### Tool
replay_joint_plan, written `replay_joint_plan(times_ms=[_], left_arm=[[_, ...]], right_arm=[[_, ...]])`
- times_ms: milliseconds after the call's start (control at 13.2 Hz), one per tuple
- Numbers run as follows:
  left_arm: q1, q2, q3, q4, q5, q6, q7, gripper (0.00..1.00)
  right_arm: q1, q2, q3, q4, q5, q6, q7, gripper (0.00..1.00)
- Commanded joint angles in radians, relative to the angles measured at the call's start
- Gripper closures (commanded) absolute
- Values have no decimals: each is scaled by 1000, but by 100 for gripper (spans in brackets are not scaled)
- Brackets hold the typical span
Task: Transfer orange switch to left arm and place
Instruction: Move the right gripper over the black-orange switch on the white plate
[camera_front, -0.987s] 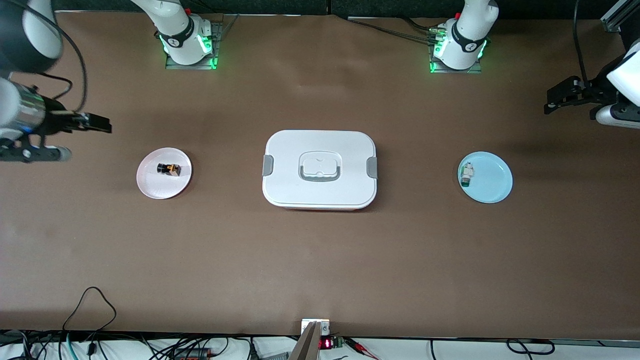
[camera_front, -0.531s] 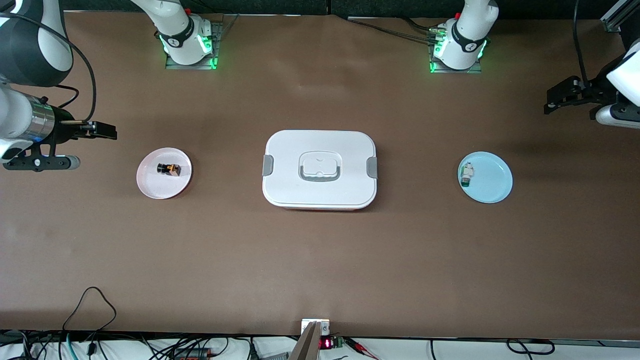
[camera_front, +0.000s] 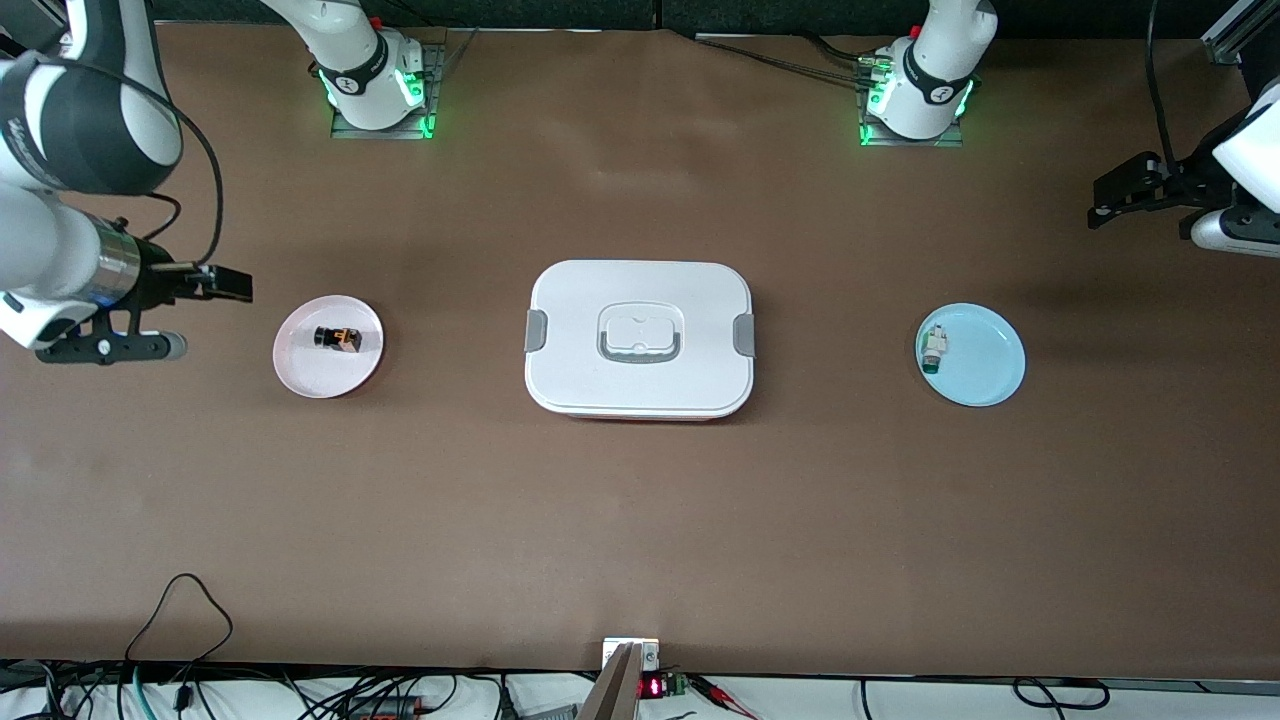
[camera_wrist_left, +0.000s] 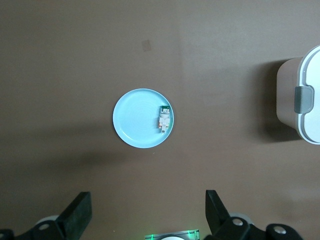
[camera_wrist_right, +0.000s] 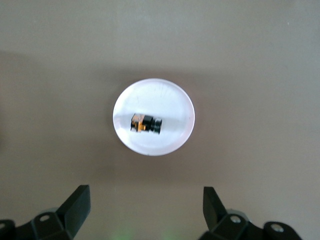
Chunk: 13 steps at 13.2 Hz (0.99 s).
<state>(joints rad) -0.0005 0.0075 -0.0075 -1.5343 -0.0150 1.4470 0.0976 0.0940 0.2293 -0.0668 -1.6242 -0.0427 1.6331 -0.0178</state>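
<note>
The orange switch (camera_front: 338, 338) (camera_wrist_right: 146, 123) lies on its side on a small pale pink plate (camera_front: 310, 375) (camera_wrist_right: 165, 97) toward the right arm's end of the table. My right gripper (camera_front: 228, 283) (camera_wrist_right: 145, 200) hangs open and empty over the bare table beside that plate, apart from it. The white lidded box (camera_front: 640, 340) (camera_wrist_left: 310, 75) stands in the middle of the table. Out at the left arm's end, my left gripper (camera_front: 1105, 205) (camera_wrist_left: 148, 205) waits open and empty in the air, away from the blue plate (camera_front: 985, 365) (camera_wrist_left: 132, 125).
A small white-and-green component (camera_front: 934, 349) (camera_wrist_left: 164, 119) lies on the blue plate near its rim. The two arm bases (camera_front: 375, 85) (camera_front: 915, 95) stand along the table's edge farthest from the front camera. Cables (camera_front: 180, 610) trail at the nearest edge.
My right arm has swung in toward the pink plate, its gripper now closer to the plate's edge. The left arm, box, plates and switch have not moved.
</note>
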Motion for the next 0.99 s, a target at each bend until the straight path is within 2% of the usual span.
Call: replay_joint_plan(times_ms=[0,531,911], left_arm=[[-3,3,-3,23,21,-20,2,0],[-1,3,-3,23,21,-22,4,0],[-1,3,-3,23,21,-22,4,0]], right_arm=[[-8,53,-5,9,36,50,6,0],[-11,139,-7,3,46,116,6,0],[-10,160,-8,-62,44,229,9,0]])
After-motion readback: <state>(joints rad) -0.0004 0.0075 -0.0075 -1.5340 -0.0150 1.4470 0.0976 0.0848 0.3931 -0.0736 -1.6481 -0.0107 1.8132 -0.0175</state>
